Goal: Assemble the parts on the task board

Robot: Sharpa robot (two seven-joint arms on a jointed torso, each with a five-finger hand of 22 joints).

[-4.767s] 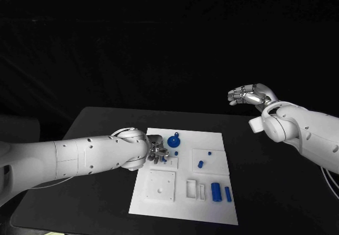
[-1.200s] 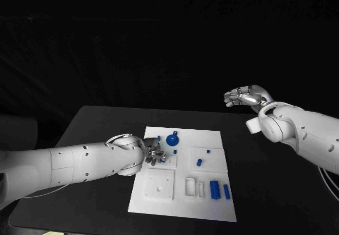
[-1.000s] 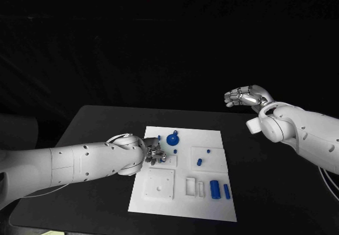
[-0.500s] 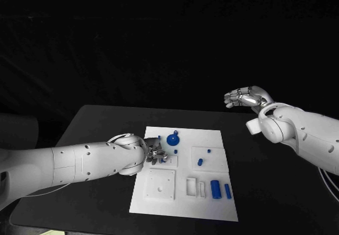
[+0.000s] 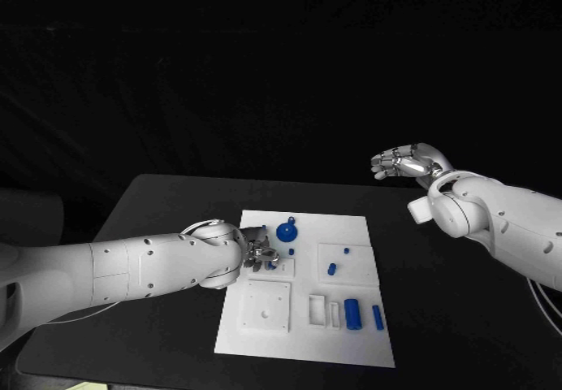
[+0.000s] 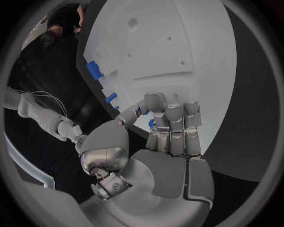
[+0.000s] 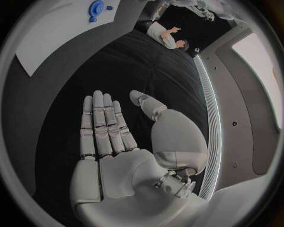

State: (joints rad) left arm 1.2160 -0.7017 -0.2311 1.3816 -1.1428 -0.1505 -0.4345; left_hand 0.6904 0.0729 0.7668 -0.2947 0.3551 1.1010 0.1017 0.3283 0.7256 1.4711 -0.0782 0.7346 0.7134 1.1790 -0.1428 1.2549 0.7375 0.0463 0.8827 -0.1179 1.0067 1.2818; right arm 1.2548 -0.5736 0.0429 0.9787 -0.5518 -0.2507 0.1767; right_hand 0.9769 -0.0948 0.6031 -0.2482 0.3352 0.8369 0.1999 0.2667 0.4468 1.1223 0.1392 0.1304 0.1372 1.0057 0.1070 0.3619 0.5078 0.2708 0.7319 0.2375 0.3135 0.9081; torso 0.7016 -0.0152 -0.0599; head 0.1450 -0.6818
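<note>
Left robot hand (image 5: 260,257) low, fingers curled; right robot hand (image 5: 404,161) raised, empty.

The right hand (image 7: 118,151) is empty, fingers (image 7: 103,123) straight; beyond the fingertips lies the white board (image 7: 53,33) with a blue part (image 7: 96,7).

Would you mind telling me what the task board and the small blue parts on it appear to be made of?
The task board looks like matte white plastic: flat, even, without glare, with crisp raised blocks and recesses. The blue parts look like moulded or printed plastic: uniform saturated colour and a soft sheen. Neither material is certain.
</note>
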